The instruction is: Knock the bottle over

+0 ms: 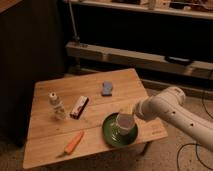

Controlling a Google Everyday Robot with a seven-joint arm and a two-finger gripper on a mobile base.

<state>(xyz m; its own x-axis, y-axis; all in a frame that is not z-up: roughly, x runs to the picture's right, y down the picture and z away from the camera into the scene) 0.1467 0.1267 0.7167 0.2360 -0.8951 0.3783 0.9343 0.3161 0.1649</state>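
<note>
The white arm (pixel 172 107) reaches in low from the table's (pixel 50 150) right edge. Its gripper (pixel 131 112) is just above the white cup (pixel 123 123) on the green plate (pixel 111 136); I cannot tell whether it is apart or together. The bottle (pixel 55 104) stands upright, well apart from the gripper, beyond the snack bar (pixel 79 106).

gripper (pixel 132 111) indistinct beside cup (pixel 124 122) | arm (pixel 172 107) cut by right edge

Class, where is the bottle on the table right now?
In the camera view the bottle stands upright on the table's left side, beside the dark packet; the gripper is at the right, by the white cup.
</note>
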